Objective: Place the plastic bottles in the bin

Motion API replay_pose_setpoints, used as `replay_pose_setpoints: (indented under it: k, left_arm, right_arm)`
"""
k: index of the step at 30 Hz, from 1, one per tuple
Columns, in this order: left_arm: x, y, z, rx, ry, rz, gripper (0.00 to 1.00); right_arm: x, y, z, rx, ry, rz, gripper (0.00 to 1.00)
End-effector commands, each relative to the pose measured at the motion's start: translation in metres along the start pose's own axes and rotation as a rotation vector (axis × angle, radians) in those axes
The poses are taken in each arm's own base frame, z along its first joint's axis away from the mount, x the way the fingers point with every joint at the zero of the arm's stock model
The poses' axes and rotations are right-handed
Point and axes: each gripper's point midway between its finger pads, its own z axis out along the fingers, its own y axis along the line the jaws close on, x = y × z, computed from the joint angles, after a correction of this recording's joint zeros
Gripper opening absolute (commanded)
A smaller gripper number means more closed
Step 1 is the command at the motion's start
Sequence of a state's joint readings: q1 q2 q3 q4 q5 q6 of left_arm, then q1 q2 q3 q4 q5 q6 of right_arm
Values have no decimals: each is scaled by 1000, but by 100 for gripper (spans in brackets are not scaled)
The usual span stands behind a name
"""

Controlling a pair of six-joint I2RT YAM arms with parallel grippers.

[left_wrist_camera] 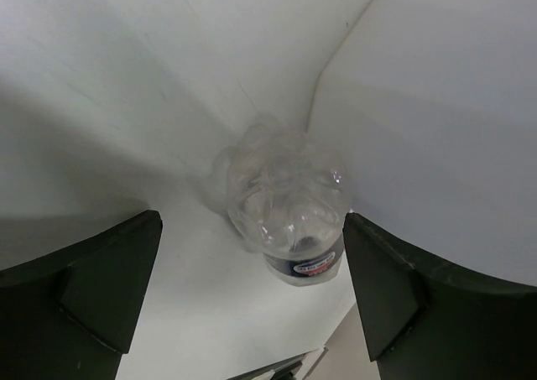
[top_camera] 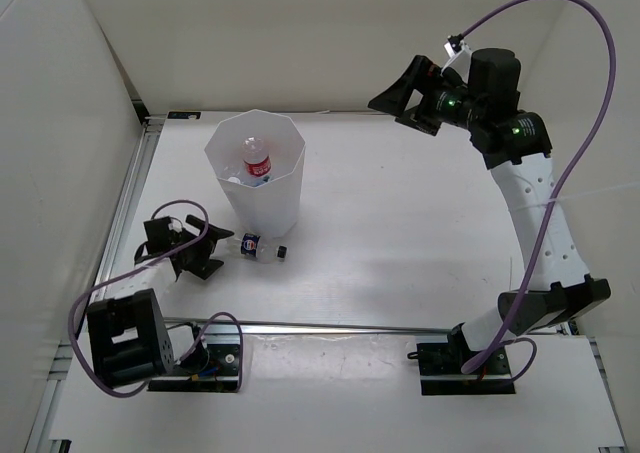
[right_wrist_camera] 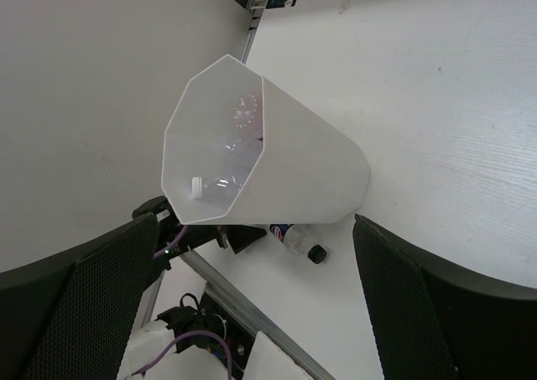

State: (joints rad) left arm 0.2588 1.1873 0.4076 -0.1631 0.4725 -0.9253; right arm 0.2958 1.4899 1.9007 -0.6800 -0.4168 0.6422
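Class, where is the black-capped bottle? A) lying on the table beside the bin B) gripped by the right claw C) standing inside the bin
A: the black-capped bottle lies on its side on the table beside the bin, just ahead of the open left claw.

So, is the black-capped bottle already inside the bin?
No, the black-capped bottle lies on its side on the table, just outside the bin.

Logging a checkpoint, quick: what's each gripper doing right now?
Left gripper: open, holding nothing; a bottle lies just ahead.
Right gripper: open, holding nothing.
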Motion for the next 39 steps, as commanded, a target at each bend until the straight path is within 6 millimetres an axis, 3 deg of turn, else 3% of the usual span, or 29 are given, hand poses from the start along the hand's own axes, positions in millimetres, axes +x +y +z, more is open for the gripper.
replay_pose_setpoints:
  k: [1,5,9,20,27,32,39]
  left_arm:
    - [-11,-21,5,41,-25,32,100]
    - [-17,-38,11,56,-16,47,100]
    - [-12,-43,19,49,5,66,100]
    - [7,-24,34,-17,65,59,98]
    - [11,-26,33,-1,87,68,77]
    - [23,-9,28,-9,113,85,54]
    - [43,-6,4,74,114,100,49]
  right_arm:
    - [-11,13,-17,-25,-64,-62,100]
    - [-12,12,-17,-17,-70,-71,100]
    - [-11,9,-17,-5,-69,-66,100]
    - [-17,13,-23,1,-93,-92,100]
    - [-16,9,-22,13,-92,-88,100]
    - [-16,9,-22,13,-92,-79,100]
    - [-15,7,-18,18,-85,-75,100]
